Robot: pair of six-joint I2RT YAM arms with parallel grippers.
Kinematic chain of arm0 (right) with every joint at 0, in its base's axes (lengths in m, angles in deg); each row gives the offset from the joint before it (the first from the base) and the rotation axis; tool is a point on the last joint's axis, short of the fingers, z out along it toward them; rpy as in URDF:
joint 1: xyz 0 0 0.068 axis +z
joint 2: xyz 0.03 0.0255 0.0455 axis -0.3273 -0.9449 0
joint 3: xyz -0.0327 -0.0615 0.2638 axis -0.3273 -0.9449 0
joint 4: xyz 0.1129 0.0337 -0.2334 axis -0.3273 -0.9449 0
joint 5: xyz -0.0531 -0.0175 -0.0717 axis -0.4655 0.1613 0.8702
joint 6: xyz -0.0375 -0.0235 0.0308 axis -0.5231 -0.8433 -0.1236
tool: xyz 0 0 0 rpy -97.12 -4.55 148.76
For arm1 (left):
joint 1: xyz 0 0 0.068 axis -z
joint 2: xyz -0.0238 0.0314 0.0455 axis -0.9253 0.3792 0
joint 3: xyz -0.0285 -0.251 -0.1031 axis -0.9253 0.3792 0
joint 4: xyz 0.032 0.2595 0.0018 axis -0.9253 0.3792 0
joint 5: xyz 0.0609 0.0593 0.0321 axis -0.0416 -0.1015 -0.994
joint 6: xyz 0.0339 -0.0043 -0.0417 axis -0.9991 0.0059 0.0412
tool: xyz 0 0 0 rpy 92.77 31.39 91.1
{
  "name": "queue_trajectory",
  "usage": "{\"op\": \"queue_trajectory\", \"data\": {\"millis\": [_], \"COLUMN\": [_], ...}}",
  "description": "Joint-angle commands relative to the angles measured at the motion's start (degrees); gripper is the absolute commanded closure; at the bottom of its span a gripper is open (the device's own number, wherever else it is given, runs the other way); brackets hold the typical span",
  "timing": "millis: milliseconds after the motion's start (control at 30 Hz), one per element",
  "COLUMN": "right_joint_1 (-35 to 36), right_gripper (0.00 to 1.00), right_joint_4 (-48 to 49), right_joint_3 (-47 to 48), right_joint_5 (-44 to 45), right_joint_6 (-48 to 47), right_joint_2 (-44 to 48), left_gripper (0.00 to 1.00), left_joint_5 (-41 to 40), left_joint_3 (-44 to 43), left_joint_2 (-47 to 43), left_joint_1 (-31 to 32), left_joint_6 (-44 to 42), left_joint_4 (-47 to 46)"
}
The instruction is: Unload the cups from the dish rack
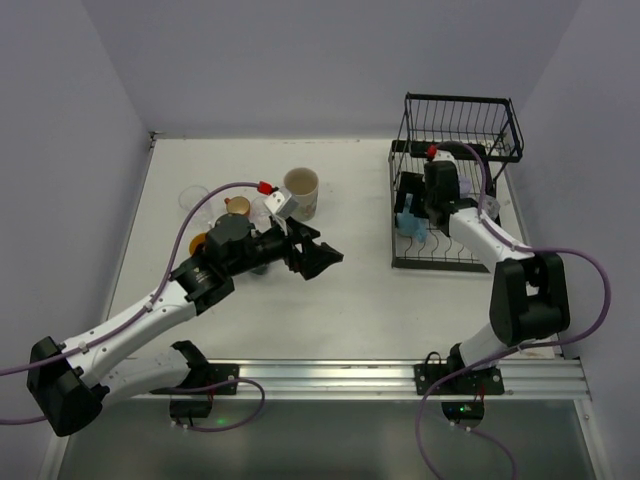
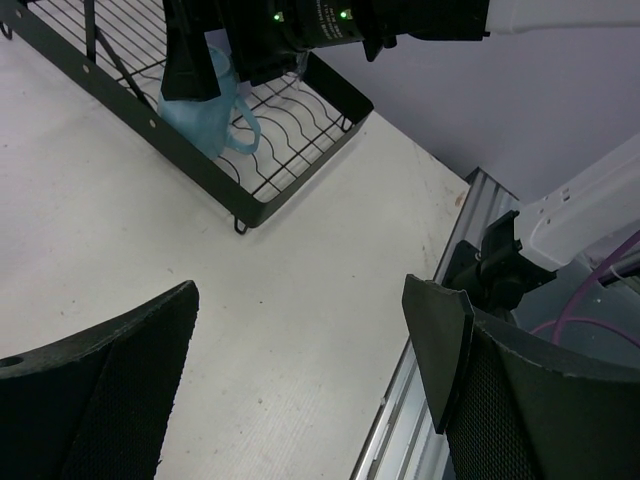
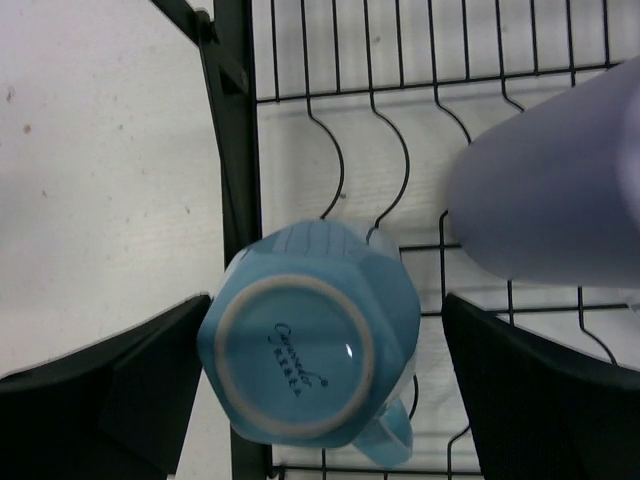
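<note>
Top view: the dish rack (image 1: 455,150) stands at 2 o'clock on the table (image 1: 360,300), while a beige mug (image 1: 300,190) and other cups stand unloaded at 10 o'clock. My right gripper (image 1: 410,208) reaches into the lower tray over the light blue mug (image 1: 408,228). My left gripper (image 1: 322,258) hangs mid-table, jaws spread and empty. Left wrist view: the fingers (image 2: 100,390) hold nothing, and the mug sits in the tray at 11 o'clock, just inside the rack's near rail. Right wrist view: the mug shows its base to the camera beside the tray's edge bar. The jaws stand spread at its 9 and 3 o'clock, not clamped, and a lavender cup (image 3: 550,190) stands at 2 o'clock. I judge the step to be grasping this mug. The next move calls for closing squarely, then lifting clear of the wires and the lavender neighbour.
</note>
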Motion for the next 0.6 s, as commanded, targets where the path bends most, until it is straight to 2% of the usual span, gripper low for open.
{"op": "queue_trajectory", "data": {"millis": [0, 100, 133, 200, 333, 367, 467, 567], "right_joint_1": [-0.5, -0.7, -0.6, -0.7, -0.7, -0.6, -0.4, -0.4], "right_gripper": [0.01, 0.03, 0.11, 0.15, 0.45, 0.56, 0.65, 0.69], "right_joint_4": [-2.7, -3.4, -4.2, -4.3, -3.7, -2.5, 2.8, 7.2], "right_joint_3": [4.1, 5.3, 5.7, 6.2, 5.9, 4.4, -0.1, -5.1], "right_joint_5": [-0.9, -0.9, -1.2, -1.7, -0.8, -0.6, 0.4, 2.2], "right_joint_6": [-1.0, -1.0, -1.0, -0.7, -0.5, -0.6, -0.4, 1.2], "right_joint_2": [-1.6, -3.5, -4.0, -4.6, -3.3, -1.1, 4.0, 12.1], "left_gripper": [0.09, 0.09, 0.09, 0.09, 0.09, 0.09, 0.09, 0.09], "left_joint_5": [-1.5, -1.5, -1.5, -1.7, -2.0, -2.0, -2.1, -1.0], "left_joint_3": [-0.1, -0.1, -0.1, -0.2, -0.6, -0.8, -1.0, -1.0], "left_joint_2": [-0.7, 0.0, 0.1, 0.3, 0.8, 0.9, 1.8, 2.9], "left_joint_1": [0.1, 0.1, 0.1, 0.1, 0.1, 0.1, 0.2, 0.2], "left_joint_6": [-1.9, -2.0, -2.2, -2.3, -2.1, -1.9, -0.8, 0.5], "left_joint_4": [-0.1, -0.2, -0.2, -0.2, -0.3, -0.5, -1.4, -3.1]}}
